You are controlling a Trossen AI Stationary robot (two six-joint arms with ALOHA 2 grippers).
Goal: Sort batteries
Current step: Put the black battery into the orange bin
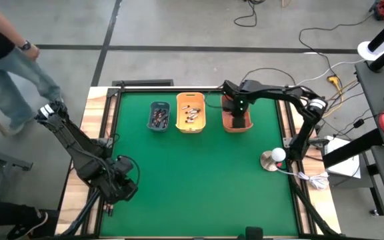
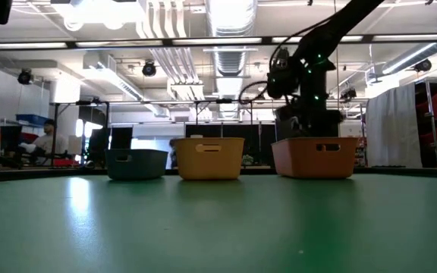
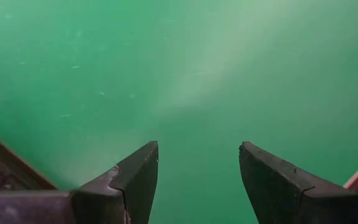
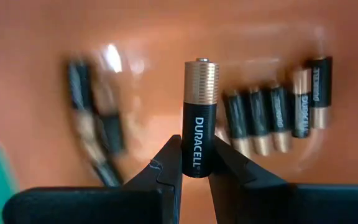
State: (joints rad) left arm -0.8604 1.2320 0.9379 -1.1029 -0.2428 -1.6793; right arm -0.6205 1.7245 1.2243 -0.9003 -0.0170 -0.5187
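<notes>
My right gripper (image 1: 236, 107) hangs over the orange bin (image 1: 236, 123) at the table's far side, shut on a black-and-copper battery (image 4: 199, 118). Several more black-and-copper batteries (image 4: 272, 118) lie on that bin's floor. The yellow bin (image 1: 191, 112) and the grey-blue bin (image 1: 159, 116) stand to its left, each with small batteries inside. In the low view the gripper's tips are hidden behind the orange bin's wall (image 2: 314, 157). My left gripper (image 1: 122, 190) waits open at the table's near left, well above the green mat (image 3: 185, 74). My right gripper pinches the battery by its black end (image 4: 197, 163) between the two fingertips (image 4: 168, 168). The copper end (image 4: 201, 79) sticks out past the fingers toward the bin's floor. The fingers come from above, and the battery is lifted clear of the batteries below.
The three bins stand in a row near the far edge. A round metal base with a white ball (image 1: 272, 159) sits by the right edge, with cables beside it. A person (image 1: 5, 60) stands beyond the far left corner. Green mat (image 1: 199, 180) lies between the bins and the near edge.
</notes>
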